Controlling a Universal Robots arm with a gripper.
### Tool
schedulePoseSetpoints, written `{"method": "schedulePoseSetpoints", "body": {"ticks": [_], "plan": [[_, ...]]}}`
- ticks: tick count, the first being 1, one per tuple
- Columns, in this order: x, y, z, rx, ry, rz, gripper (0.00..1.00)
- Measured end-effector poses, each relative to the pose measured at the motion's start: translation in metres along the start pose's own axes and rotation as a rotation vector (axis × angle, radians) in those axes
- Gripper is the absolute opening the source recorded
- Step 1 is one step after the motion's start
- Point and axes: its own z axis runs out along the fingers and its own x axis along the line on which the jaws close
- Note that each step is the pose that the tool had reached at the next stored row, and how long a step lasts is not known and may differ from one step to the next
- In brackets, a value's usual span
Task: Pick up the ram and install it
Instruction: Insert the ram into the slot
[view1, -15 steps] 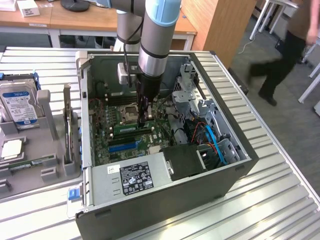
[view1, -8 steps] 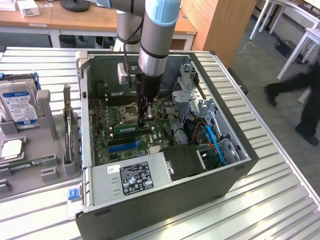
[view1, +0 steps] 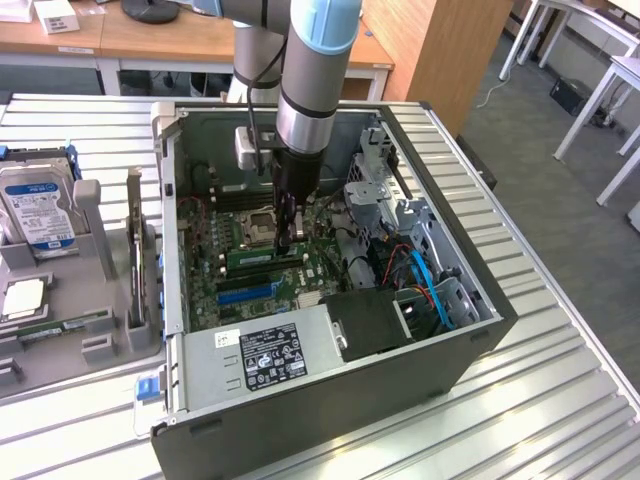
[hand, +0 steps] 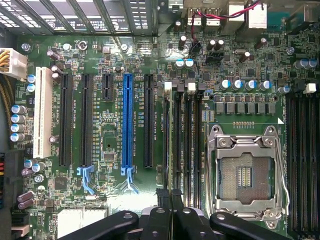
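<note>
The ram (view1: 262, 257) is a thin green stick standing on edge along the memory slots (hand: 187, 140), beside the open CPU socket (view1: 262, 225) inside the open computer case (view1: 300, 410). My gripper (view1: 291, 240) reaches straight down into the case and is shut on the ram's upper edge near one end. In the wrist view the black fingers (hand: 161, 215) close around the stick, which shows edge-on as a narrow strip (hand: 167, 140) lined up with the outermost memory slot, farthest from the CPU socket (hand: 247, 172).
A grey parts tray (view1: 100, 230) at the exterior view's left holds a silver hard drive (view1: 35, 210), a square chip (view1: 25, 298) and another green stick (view1: 60, 326). Inside the case are the labelled power supply (view1: 265, 355), blue cables (view1: 425, 275) and a metal drive cage (view1: 375, 190).
</note>
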Motion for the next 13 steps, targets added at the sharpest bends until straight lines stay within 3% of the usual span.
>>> {"method": "schedulePoseSetpoints", "body": {"ticks": [13], "plan": [[0.0000,-0.0007,0.0000,0.0000,0.0000,0.000,0.12]]}}
